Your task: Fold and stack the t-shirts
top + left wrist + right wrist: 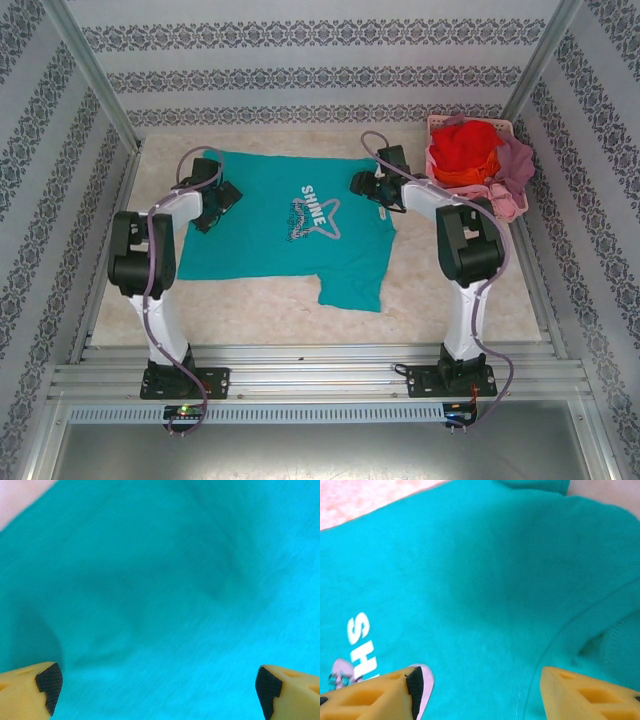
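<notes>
The soft teal knit t-shirt [285, 225] lies spread flat at the table's centre, white lettering up. The left gripper [157, 685] is over its left edge and the right gripper [480, 687] over its right sleeve seam. Both have their jaws apart, clamping nothing.

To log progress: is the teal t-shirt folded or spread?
Spread: the teal t-shirt lies open on the table, white lettering visible.

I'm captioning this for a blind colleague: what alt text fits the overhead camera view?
A teal t-shirt with white chest lettering lies spread on the table, the left gripper over its left edge and the right gripper over its upper right edge. At the far right, a pink basket holds red, orange and mauve-pink shirts.
</notes>
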You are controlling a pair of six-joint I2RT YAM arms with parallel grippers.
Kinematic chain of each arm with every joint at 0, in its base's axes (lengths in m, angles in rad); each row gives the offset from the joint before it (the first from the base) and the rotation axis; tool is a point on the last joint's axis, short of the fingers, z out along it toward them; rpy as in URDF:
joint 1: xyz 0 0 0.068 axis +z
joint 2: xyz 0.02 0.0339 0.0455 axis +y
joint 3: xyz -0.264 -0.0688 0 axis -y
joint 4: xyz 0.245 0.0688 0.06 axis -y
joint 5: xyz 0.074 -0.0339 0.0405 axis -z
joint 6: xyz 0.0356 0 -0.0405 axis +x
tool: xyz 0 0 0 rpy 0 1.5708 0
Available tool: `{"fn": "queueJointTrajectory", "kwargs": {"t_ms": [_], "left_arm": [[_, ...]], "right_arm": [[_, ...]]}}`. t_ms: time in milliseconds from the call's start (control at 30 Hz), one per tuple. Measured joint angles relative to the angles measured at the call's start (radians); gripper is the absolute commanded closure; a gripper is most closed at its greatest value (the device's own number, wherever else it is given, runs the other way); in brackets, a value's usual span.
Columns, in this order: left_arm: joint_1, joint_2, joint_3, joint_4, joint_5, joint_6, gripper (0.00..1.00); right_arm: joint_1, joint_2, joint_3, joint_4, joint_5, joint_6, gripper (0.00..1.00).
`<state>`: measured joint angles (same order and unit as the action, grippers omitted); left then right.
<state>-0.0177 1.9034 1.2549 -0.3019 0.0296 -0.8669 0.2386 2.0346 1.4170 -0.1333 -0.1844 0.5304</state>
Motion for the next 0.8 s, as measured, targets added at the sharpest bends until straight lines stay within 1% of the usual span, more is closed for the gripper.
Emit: {"fn": "queueJointTrajectory", "kwargs": {"t_ms": [100,233,333,433,533,633,800], "left_arm": [[0.000,-0.154,-0.101,-0.017,-0.046,-0.001,0.00],[0.000,-0.373,-0.229,-0.057,-0.129,-0.029,0.00],[0.000,-0.501,-0.324,-0.134,-0.200,-0.086,0.07],[0.001,-0.583,-0.420,-0.201,-0.248,-0.134,0.16],[0.024,-0.612,-0.493,-0.252,-0.257,-0.168,0.25],[0.060,-0.590,-0.509,-0.280,-0.254,-0.191,0.32],[0.071,-0.508,-0.480,-0.284,-0.246,-0.216,0.39]], "right_arm": [[0.013,-0.153,-0.110,0.025,0.015,-0.046,0.31],[0.058,-0.364,-0.276,0.073,0.053,-0.115,0.30],[0.113,-0.475,-0.396,0.093,0.082,-0.160,0.29],[0.182,-0.548,-0.496,0.093,0.114,-0.212,0.28],[0.265,-0.591,-0.562,0.089,0.142,-0.261,0.28],[0.324,-0.615,-0.595,0.086,0.146,-0.281,0.28],[0.340,-0.623,-0.612,0.085,0.161,-0.284,0.28]]}}
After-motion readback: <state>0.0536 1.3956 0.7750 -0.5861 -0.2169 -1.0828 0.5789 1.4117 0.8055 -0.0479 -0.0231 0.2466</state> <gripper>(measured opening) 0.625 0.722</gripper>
